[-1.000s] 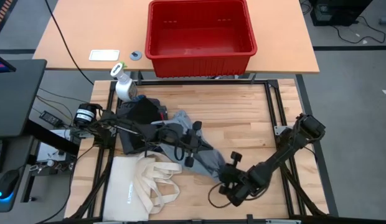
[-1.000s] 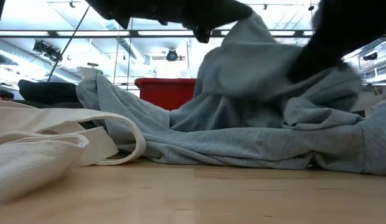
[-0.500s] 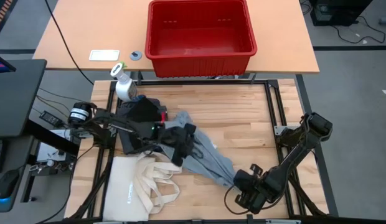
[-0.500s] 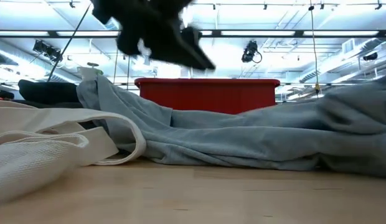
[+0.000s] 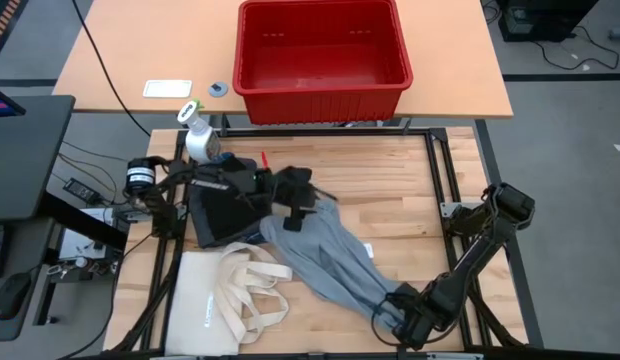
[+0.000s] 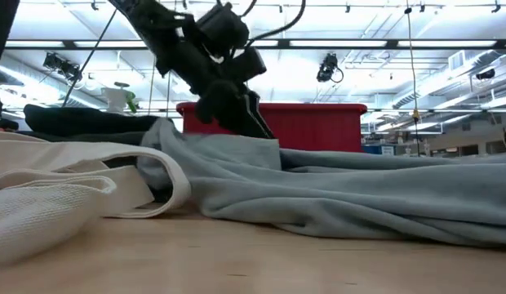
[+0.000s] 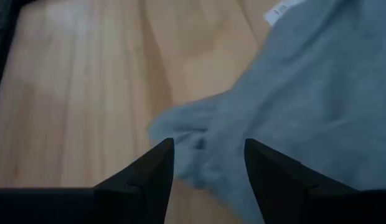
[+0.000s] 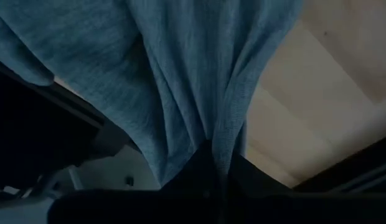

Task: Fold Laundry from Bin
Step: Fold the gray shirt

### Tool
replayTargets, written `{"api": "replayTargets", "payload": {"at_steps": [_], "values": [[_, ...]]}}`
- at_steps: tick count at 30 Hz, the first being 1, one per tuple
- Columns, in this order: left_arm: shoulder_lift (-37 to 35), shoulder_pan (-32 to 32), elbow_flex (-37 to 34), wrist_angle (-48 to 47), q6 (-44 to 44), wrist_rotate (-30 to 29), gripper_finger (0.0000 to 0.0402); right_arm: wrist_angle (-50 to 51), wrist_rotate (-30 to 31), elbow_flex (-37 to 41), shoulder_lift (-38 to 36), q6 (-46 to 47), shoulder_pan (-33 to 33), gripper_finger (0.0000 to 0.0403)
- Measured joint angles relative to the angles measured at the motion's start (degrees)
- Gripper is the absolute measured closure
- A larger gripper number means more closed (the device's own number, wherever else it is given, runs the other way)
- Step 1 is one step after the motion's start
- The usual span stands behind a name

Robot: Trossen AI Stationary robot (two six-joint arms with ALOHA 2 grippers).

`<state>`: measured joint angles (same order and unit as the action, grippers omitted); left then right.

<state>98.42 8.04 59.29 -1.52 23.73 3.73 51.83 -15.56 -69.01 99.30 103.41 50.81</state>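
left gripper [image 5: 308,200]: fingers spread, over the grey garment [image 5: 330,255]
right gripper [image 5: 402,318]: pinching that garment's near end

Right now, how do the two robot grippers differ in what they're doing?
The left gripper is open over the upper end of the grey garment, holding nothing; the right gripper is shut on the garment's lower end, near the table's front edge. Both are at that same garment.

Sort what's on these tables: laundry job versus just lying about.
Job:
grey garment, pinched by the right gripper
black garment
red bin
left gripper, open above the grey garment

Lying about:
tote bag
spray bottle
white card
small disc
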Motion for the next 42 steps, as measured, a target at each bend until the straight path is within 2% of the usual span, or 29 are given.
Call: {"api": "replayTargets", "payload": {"at_steps": [6,12,18,24,29,31,35,38,42], "values": [[1.89,5.36,0.11,3.77,-0.27,7.33,0.0203,-0.66,2.94,0.00,-0.02,0.08,1.30,0.0385],[7.50,5.55,0.35,8.28,-1.28,8.12,0.0203,-0.47,7.25,0.00,-0.04,-2.67,1.31,0.0384],[14.82,3.26,10.34,4.17,0.54,8.05,0.0203,-0.30,8.63,0.00,-0.06,-6.26,0.03,0.0385],[21.59,1.85,23.92,-16.45,7.16,8.54,0.0203,-0.32,10.51,0.00,-0.06,-7.87,-0.09,0.0385],[24.24,1.54,31.62,-30.00,9.04,15.06,0.0210,-0.24,11.84,0.00,-0.06,-8.71,-0.07,0.0385],[24.64,1.56,33.18,-33.57,9.08,17.82,0.0214,-0.27,12.69,0.00,-0.06,-9.08,-0.04,0.0385],[24.67,1.31,33.46,-34.87,8.58,24.51,0.0219,-0.22,14.32,0.00,-0.06,-9.50,-0.04,0.0385],[24.67,-0.14,33.44,-42.72,9.40,33.58,0.0219,-0.24,14.65,0.00,-0.06,-9.34,-0.04,0.0386],[24.67,-3.91,33.38,-53.43,11.46,38.08,0.0219,-0.15,14.67,0.00,-0.06,-9.06,0.17,0.0386]]}}
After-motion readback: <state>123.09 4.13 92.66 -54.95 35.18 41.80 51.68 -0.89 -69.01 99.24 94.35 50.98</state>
